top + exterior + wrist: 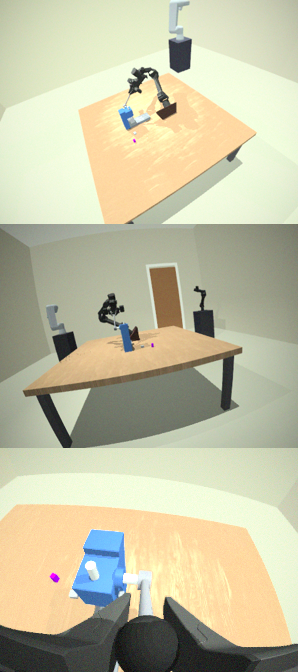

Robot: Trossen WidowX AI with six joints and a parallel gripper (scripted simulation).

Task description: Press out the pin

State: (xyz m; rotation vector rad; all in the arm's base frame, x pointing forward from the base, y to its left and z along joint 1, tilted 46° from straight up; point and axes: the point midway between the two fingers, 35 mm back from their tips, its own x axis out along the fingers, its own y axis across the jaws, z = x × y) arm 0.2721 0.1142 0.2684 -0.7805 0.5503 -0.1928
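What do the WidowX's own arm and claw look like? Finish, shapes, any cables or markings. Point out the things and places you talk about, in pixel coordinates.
Arm (157, 82) (106, 320): black to dark grey, slim angular links with chunky joints. Claw (147, 600): matching dark grey, two opposed fingers, wedge-like and narrowing toward the tips. I can make out no cables or markings at this resolution.

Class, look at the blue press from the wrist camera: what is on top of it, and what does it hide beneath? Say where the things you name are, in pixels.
A white peg (92, 571) stands on top of the blue press (124, 117) (126, 338) (96, 590). Its body covers whatever lies directly beneath.
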